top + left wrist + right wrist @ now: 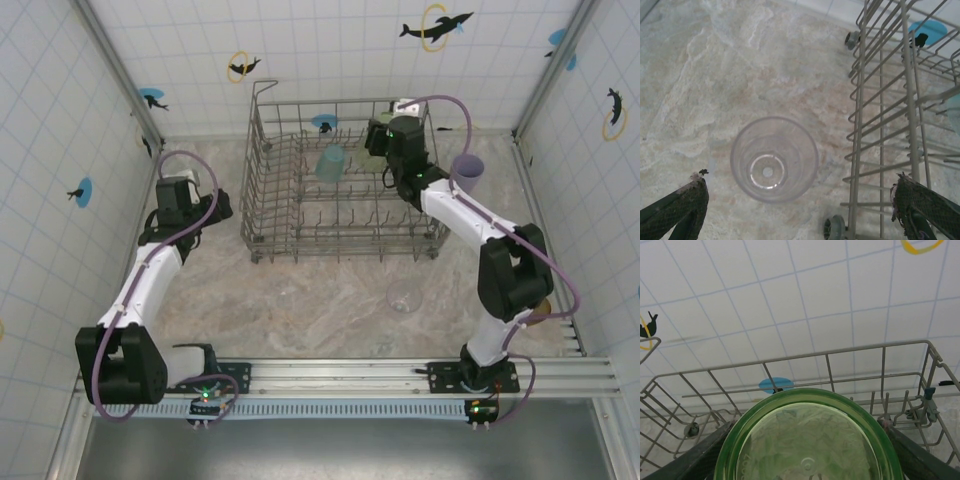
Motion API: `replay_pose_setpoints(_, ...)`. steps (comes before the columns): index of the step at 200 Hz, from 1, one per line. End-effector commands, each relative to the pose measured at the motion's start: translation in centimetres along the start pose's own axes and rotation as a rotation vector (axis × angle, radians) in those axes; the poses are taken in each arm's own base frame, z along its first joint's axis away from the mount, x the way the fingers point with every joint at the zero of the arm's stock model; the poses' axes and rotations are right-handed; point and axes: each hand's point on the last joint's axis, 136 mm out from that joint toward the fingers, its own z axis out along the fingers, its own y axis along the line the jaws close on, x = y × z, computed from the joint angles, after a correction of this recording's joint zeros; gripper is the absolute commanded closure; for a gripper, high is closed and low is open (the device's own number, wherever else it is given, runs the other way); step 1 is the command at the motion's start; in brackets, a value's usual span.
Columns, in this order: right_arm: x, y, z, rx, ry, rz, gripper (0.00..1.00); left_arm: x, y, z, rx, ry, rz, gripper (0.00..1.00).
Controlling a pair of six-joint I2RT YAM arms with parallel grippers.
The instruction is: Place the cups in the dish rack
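The cups are split between the dish rack (258, 200) and the tabletop (330, 300). From the overhead camera you see a teal cup (330, 163) standing inside the rack near its far side. Just right of it, a lime green cup (374, 156) hangs over the rack's far right part at the end of your right arm (470, 215).

On the right wrist camera, your right fingers (926, 462) sit on either side of that lime green cup (807, 440) and hold it. Its round end faces the lens, with the rack's far wall (884, 365) and the tiled backdrop beyond.

A lavender cup (467, 172) stands upright on the tabletop just beside the rack's right wall. A clear cup (405, 295) stands on the tabletop in front of the rack, apart from it.

Your left arm (150, 275) reaches to the left of the rack. On the left wrist camera, your left fingers (682, 207) are spread wide and grip nothing. Another clear cup (774, 160) stands upright on the marbled tabletop (715, 75) between and just ahead of them, its mouth open to the camera and neither finger touching it. The rack's side wall (880, 125) rises just to the right of this cup, and a small wheel (834, 227) shows at its near corner.
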Motion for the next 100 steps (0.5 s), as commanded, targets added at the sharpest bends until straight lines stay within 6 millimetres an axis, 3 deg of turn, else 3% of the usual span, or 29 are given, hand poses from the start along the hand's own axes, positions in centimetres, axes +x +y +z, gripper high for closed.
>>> replay_pose_setpoints(1,-2.8,1.0,0.6,-0.015,-0.094,-0.021,0.56,-0.5,-0.2,-0.2,0.019,-0.028,0.021,0.03)
replay_pose_setpoints(100,-0.7,0.8,4.0,0.013,-0.089,-0.073,0.56,-0.7,1.2,-0.1,-0.050,-0.029,0.014,0.03)
